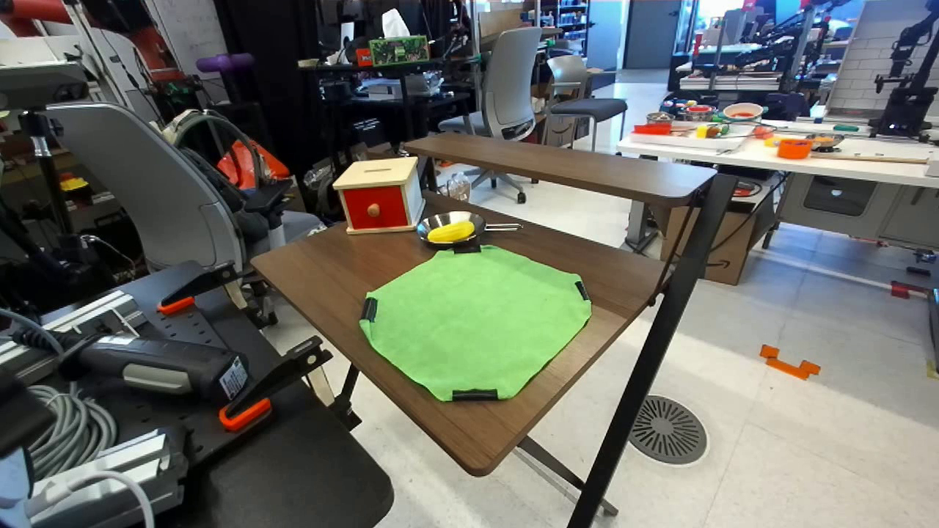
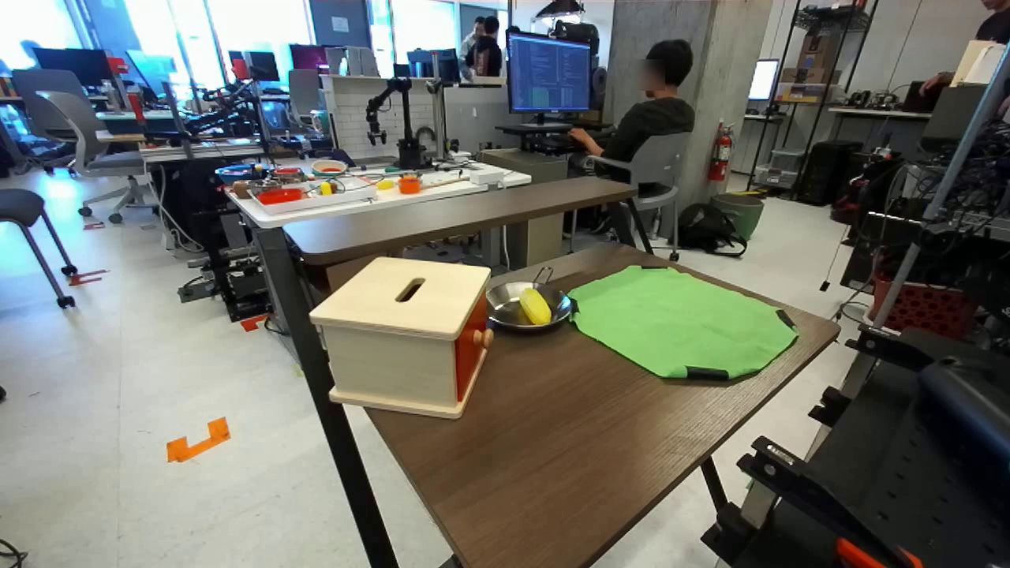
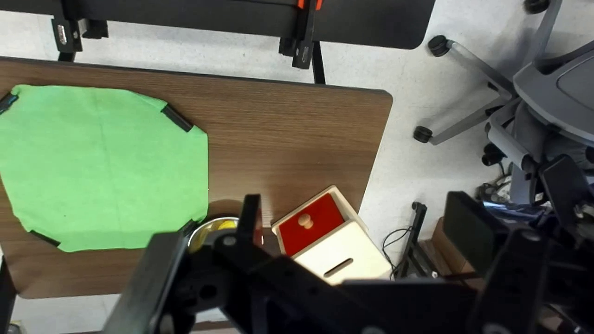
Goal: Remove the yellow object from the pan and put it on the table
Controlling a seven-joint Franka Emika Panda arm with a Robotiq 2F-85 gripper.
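Both exterior views: yellow object (image 2: 536, 306) lies in the pan (image 2: 505, 311), pan on the table (image 2: 576, 450) between wooden box (image 2: 402, 347) and green cloth (image 2: 682, 327). Wrist view: gripper (image 3: 334, 218), jaws wide apart, blocks part of the pan; only a bit of the yellow object shows there.

Place: robotics lab | black robot arm (image 1: 908, 111) | workbench (image 1: 293, 473) with coiled cable (image 1: 99, 429), clamps (image 1: 282, 370) | lit monitor (image 2: 550, 75) | grey office chair (image 1: 510, 77)

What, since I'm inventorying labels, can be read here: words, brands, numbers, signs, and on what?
"amazon", apparently, on a background cardboard box: blurred.
Monitor: lines too small.
White label on the black device: too small.
Black clamp marking: too small.
Nothing else reads clearly.
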